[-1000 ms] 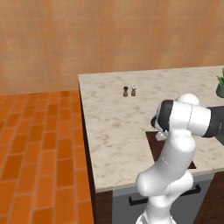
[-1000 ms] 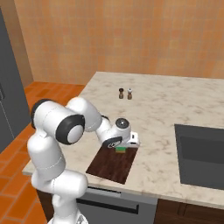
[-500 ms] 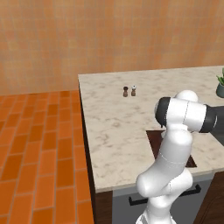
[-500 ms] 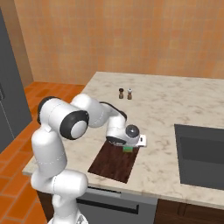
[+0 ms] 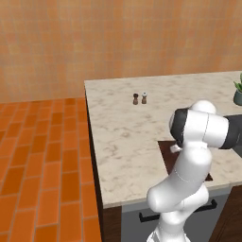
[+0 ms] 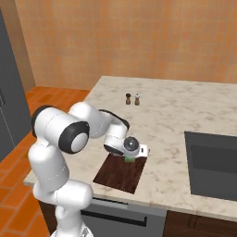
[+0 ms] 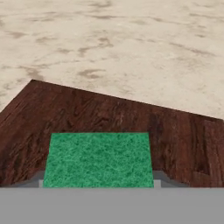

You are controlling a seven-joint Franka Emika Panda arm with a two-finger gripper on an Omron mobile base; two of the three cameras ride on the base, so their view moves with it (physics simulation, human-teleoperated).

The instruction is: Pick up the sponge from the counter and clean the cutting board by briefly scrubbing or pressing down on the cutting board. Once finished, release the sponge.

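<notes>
My gripper (image 6: 131,155) is shut on the sponge (image 6: 130,159), a small green block pressed low over the far end of the dark brown wooden cutting board (image 6: 116,174). The hand view has the sponge's green top (image 7: 98,159) between the fingertips, with the board's grain (image 7: 109,111) around it and the marbled counter (image 7: 113,39) beyond. From the left base view, my own arm covers most of the board (image 5: 166,150), leaving a strip of it along its left edge.
Two small shakers (image 6: 132,99) stand at the middle back of the counter. A dark recessed sink (image 6: 214,164) lies to the right of the board. A potted plant (image 5: 237,92) sits at the far right. Orange brick floor (image 5: 42,156) runs along the counter's left side.
The gripper slid the sponge to the right across the board's far end, then came back a little to the left. The elbow swung with it.
</notes>
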